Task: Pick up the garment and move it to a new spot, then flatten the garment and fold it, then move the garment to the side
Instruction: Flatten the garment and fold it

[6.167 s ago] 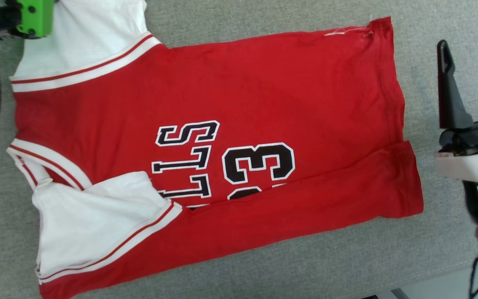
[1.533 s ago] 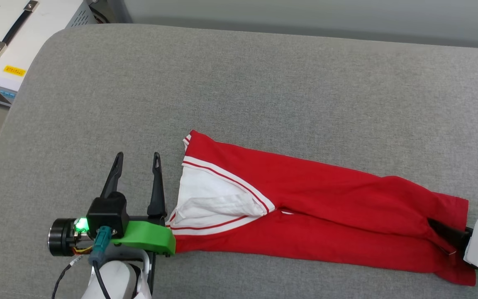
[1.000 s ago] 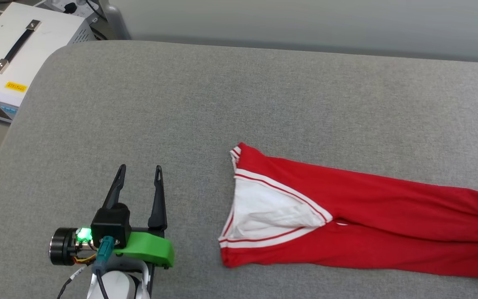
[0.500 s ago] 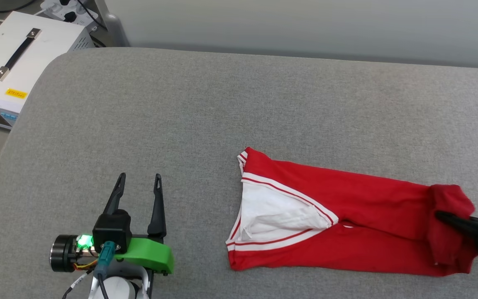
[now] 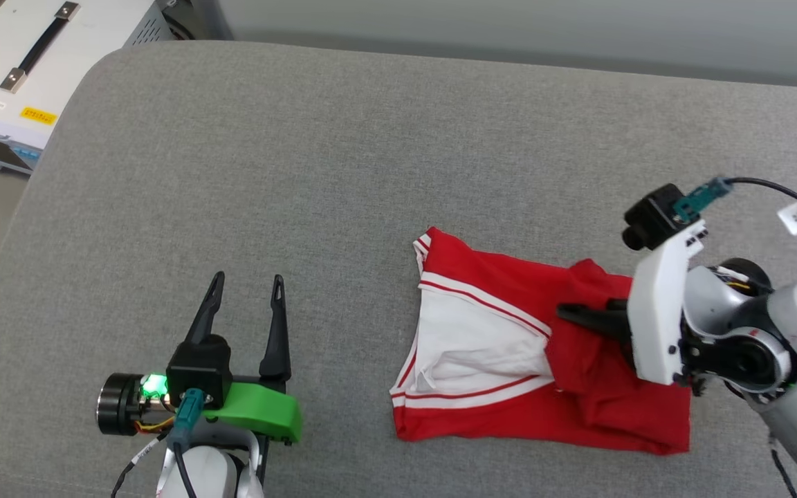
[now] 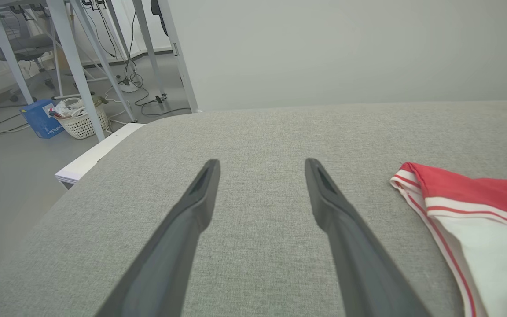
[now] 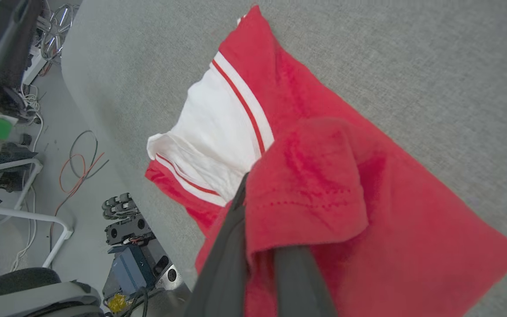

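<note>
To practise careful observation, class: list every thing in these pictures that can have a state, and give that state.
Red jersey-style cotton T-shirt with white sleeves: folded narrow, lying on the cushion, hem end lifted and doubled over.
Right gripper: fingers shut on the T-shirt's red hem.
Left gripper: fingers open, empty, apart from the T-shirt.
Grey fabric cushion: flat, bearing the T-shirt.

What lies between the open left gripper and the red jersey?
Just bare grey cushion separates the left gripper from the jersey, as the head and left wrist views show.
</note>
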